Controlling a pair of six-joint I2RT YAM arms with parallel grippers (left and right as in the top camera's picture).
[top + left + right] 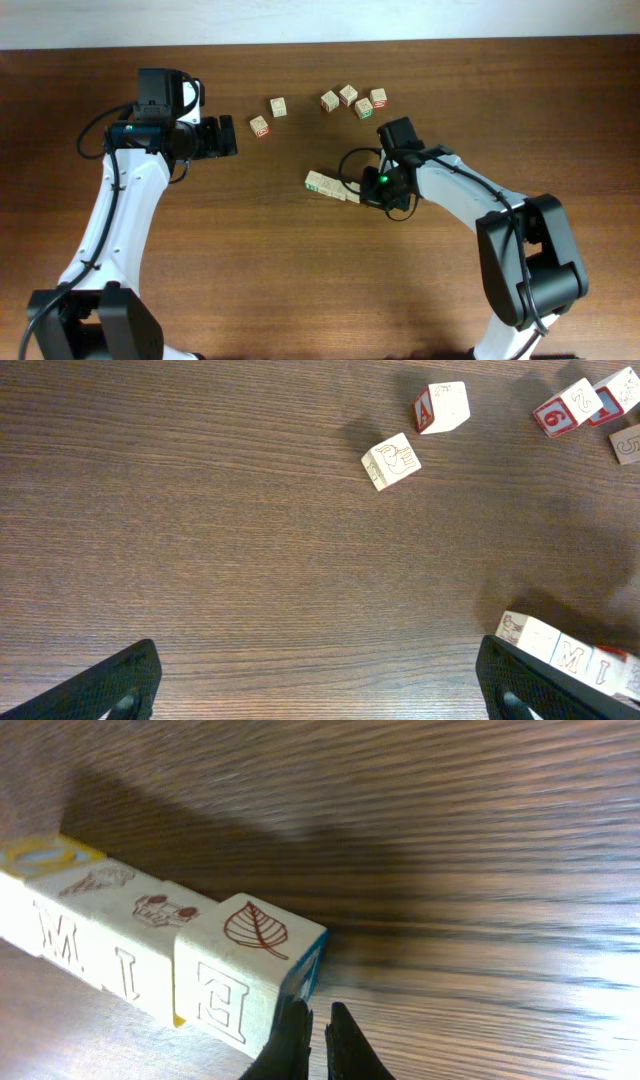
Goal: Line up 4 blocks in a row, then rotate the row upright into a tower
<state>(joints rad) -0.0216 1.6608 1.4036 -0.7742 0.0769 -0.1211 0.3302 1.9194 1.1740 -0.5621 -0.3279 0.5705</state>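
At centre: four letter blocks (326,185), touching in one row.
Right gripper (312,1038): pressed together, empty, tips at leaf-faced end block (250,960), likely for nudging it round.
Left gripper (228,135): spread wide, idle, apart.

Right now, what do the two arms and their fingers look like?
The left arm and right arm have white rounded links with black joints and bases. Thin black cables loop at the wrists. The fingers are black, and a small green light glows on the right wrist.
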